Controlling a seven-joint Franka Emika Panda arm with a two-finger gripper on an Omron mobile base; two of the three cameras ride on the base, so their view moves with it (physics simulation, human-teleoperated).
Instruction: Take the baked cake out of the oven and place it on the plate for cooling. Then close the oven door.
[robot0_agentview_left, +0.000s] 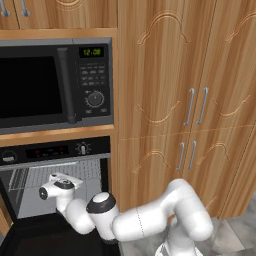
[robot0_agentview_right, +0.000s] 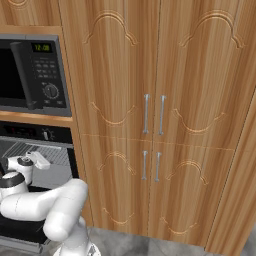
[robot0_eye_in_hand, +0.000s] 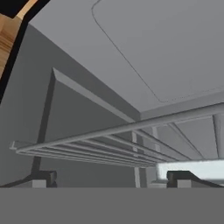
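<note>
Reaching into the oven (robot0_agentview_left: 55, 175), the claw (robot0_eye_in_hand: 111, 180) is wide open and holds nothing. It sits in front of and above the wire rack (robot0_eye_in_hand: 131, 144), with its two tips pointing at the grey back wall. That is the risk, I think: the tips could bump or hook the rack bars if the arm lowers too fast. The claw could also slide over the cake and miss it, or tip it off the rack.

A pale flat patch (robot0_eye_in_hand: 192, 168) shows between the bars near one tip. It may be the cake or its pan, but I cannot tell.

The oven is black with round knobs, below the microwave (robot0_agentview_left: 55, 82). The oven door (robot0_agentview_left: 50, 240) hangs open and low, a dark panel under the arm.
</note>
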